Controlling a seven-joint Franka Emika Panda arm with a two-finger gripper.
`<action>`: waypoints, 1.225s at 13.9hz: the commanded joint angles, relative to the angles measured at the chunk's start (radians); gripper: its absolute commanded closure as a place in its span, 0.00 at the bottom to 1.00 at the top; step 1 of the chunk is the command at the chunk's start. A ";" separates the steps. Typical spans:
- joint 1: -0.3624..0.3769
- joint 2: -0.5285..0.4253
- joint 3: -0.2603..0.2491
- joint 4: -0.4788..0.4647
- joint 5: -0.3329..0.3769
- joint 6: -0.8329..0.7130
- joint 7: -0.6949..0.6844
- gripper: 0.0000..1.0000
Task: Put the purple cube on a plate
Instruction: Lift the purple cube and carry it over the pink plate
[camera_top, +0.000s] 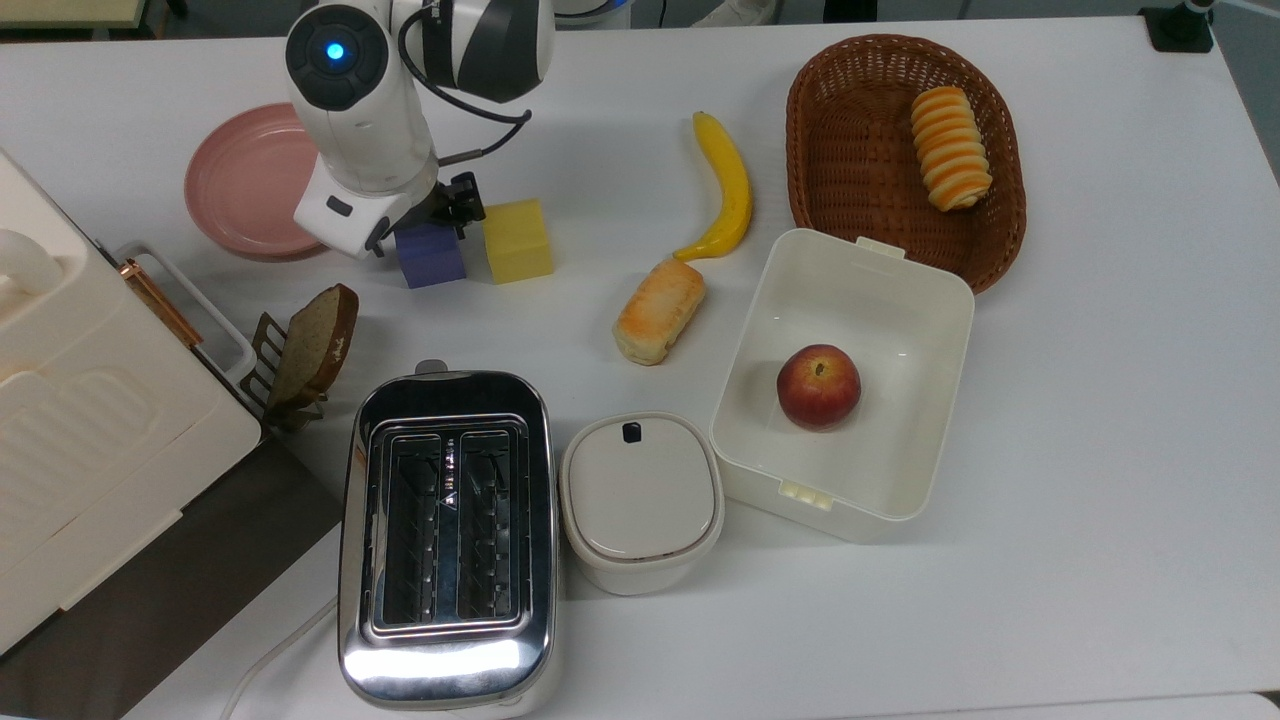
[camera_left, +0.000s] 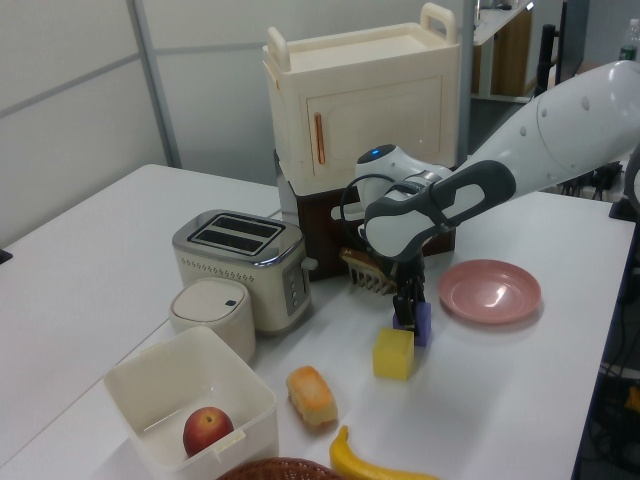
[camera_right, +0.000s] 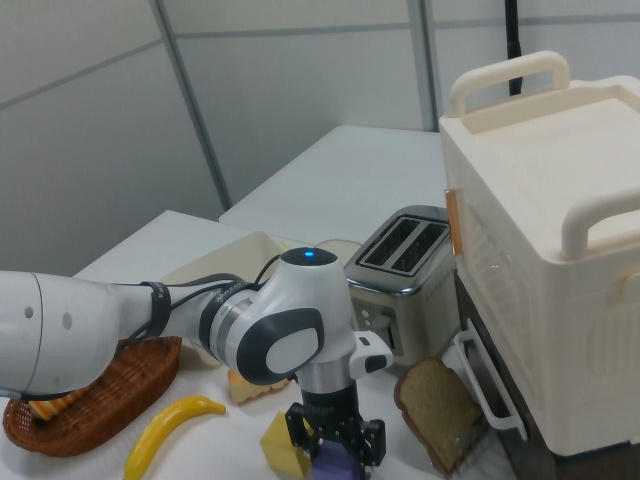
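The purple cube (camera_top: 432, 265) rests on the white table, a narrow gap from the yellow cube (camera_top: 517, 240) on the top view's right. My gripper (camera_top: 424, 228) has come down over the purple cube and stands open, one finger on each side of it; one finger is in the narrow gap next to the yellow cube. The left view shows the gripper (camera_left: 408, 316) hiding most of the purple cube (camera_left: 424, 323). In the right view the purple cube (camera_right: 340, 466) sits between the fingers. The pink plate (camera_top: 235, 190) lies empty just to the top view's left of the arm.
A banana (camera_top: 728, 185), a bread roll (camera_top: 660, 310), a wicker basket (camera_top: 860, 150) and a white box (camera_top: 920, 330) holding an apple lie to the top view's right. A toast slice in a rack (camera_top: 315, 340), a toaster (camera_top: 447, 530) and a cream cabinet (camera_top: 90, 430) stand below the cubes.
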 joint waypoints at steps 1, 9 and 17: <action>-0.004 -0.060 -0.009 -0.011 -0.018 -0.017 0.005 0.88; -0.070 -0.171 -0.012 0.018 -0.007 -0.184 -0.030 0.89; -0.292 -0.083 -0.012 0.011 -0.012 -0.066 -0.130 0.86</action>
